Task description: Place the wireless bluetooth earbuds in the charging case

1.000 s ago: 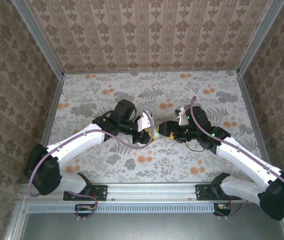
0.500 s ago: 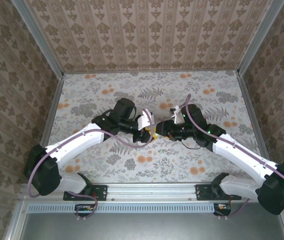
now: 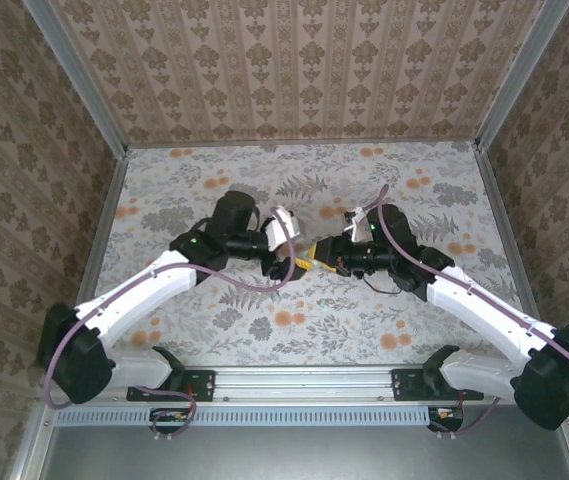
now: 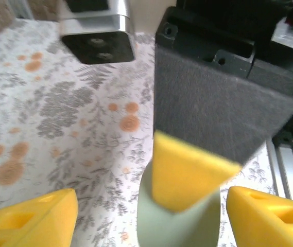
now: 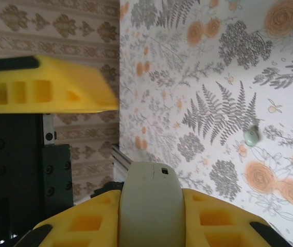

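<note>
The pale green charging case (image 5: 149,188) sits closed between the yellow fingers of my right gripper (image 5: 151,216), which is shut on it above the table's middle (image 3: 309,260). My left gripper (image 4: 151,224) stands open around the case (image 4: 179,226), with a gap on each side between case and fingers (image 4: 33,221). One right finger (image 4: 187,175) overlaps the case from above in the left wrist view. A small pale green earbud (image 5: 251,136) lies on the floral table beyond the case.
The floral table (image 3: 364,320) is walled in by patterned panels at the back and both sides. A metal rail (image 3: 304,380) runs along the near edge. Both arms meet at the centre, fingers interleaved.
My left gripper opened, let go of the case and rose slightly. My right gripper closed on the case.
</note>
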Robot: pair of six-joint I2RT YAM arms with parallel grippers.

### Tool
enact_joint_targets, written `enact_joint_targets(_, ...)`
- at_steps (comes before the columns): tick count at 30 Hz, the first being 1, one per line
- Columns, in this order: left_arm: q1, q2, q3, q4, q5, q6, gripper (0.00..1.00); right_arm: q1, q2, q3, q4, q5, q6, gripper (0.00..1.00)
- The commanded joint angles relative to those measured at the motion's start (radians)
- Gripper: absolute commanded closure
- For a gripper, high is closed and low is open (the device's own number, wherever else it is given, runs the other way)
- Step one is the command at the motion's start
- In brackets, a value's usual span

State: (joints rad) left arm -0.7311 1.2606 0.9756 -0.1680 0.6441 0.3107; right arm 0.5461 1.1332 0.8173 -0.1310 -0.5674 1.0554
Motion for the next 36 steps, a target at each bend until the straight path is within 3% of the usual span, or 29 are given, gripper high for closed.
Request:
enact_joint_targets(1, 0.064, -0.068, -0.072, 0.150, 0.077, -0.106, 0.22, -0.038, 0.014, 0.009, 0.137, -0.085, 0.120, 0.79)
enact_joint_targets(7, 0.145, -0.134, -0.184, 0.383, 0.183, -0.262, 0.20, -0.077, 0.046, 0.002, 0.345, -0.145, 0.305, 0.80)
enact_joint_targets(17, 0.151, -0.065, -0.206, 0.664, 0.266, -0.452, 0.21, -0.077, 0.084, 0.029, 0.497, -0.157, 0.441, 0.81)
enact_joint_targets(25, 0.163, -0.013, -0.181, 0.734, 0.306, -0.494, 0.26, -0.077, 0.073, 0.039, 0.548, -0.167, 0.505, 0.82)
enact_joint_targets(36, 0.171, 0.031, -0.159, 0.803, 0.365, -0.539, 0.43, -0.076, 0.068, 0.052, 0.558, -0.186, 0.531, 0.82)
